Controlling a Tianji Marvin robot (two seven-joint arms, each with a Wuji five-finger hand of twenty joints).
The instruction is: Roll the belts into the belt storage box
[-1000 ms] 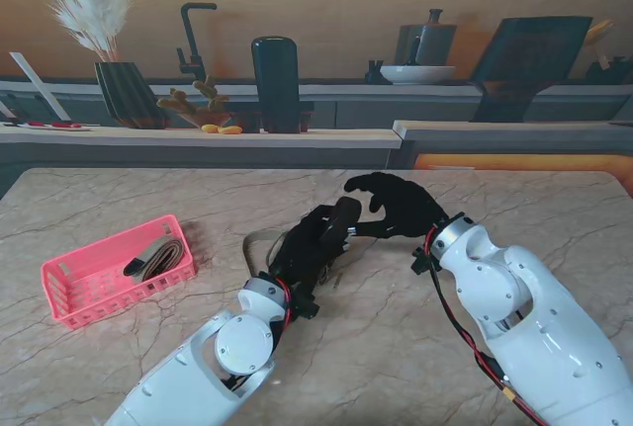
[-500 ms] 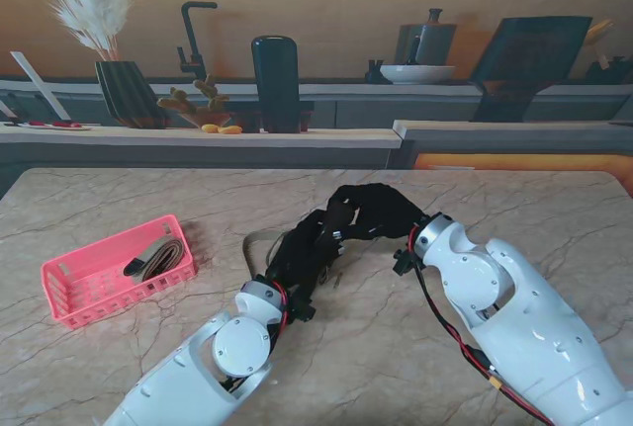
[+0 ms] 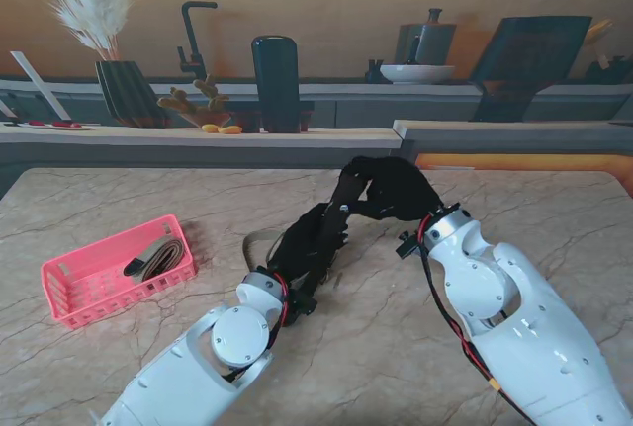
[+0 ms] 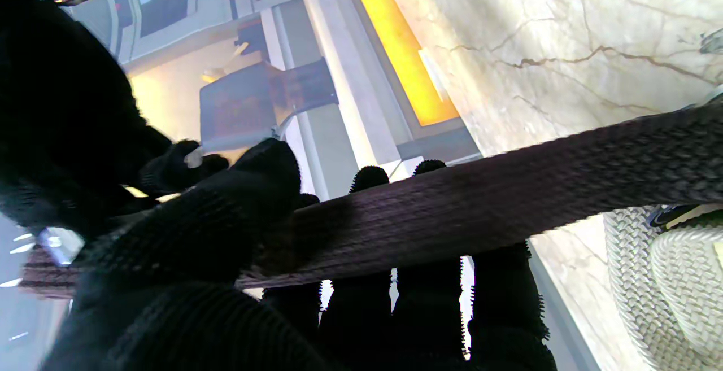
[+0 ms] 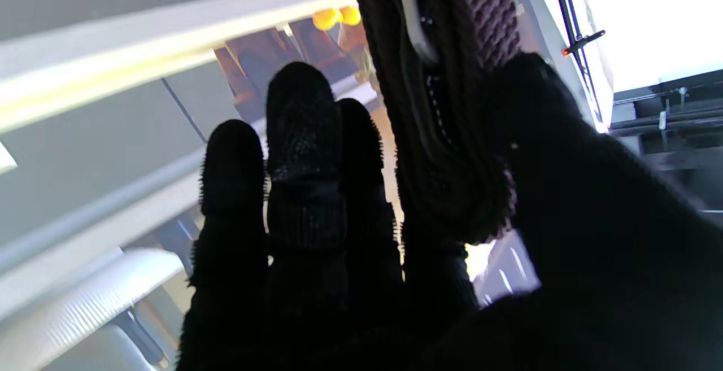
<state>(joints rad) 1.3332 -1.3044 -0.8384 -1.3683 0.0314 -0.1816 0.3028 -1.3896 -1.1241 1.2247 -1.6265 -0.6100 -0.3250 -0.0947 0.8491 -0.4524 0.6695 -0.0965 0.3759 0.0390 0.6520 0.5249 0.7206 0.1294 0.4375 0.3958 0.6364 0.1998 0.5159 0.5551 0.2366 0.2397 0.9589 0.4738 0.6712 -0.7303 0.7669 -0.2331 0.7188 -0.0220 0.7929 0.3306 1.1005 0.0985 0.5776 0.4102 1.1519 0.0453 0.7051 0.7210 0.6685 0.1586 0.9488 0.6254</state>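
A dark woven belt (image 3: 347, 197) is held above the table's middle, between my two black-gloved hands. My left hand (image 3: 311, 244) is shut on its strap (image 4: 508, 190), with the thumb (image 4: 226, 218) pressed over it. My right hand (image 3: 396, 189) grips the rolled end (image 5: 452, 134) between thumb (image 5: 565, 162) and fingers (image 5: 299, 134). A separate tan belt (image 3: 259, 239) lies on the table to the left of my left hand. The pink storage basket (image 3: 107, 298) stands at the left and holds one rolled belt (image 3: 158, 258).
A counter runs behind the table's far edge with a vase of pampas grass (image 3: 124, 90), a dark cylinder (image 3: 275, 82) and a bowl (image 3: 417, 73). Marble table top (image 3: 554, 209) shows to the right of my right hand.
My right hand came in to the left hand, closed on the rolled end of the belt, and has since lifted it a little farther from me. The left hand barely moved.
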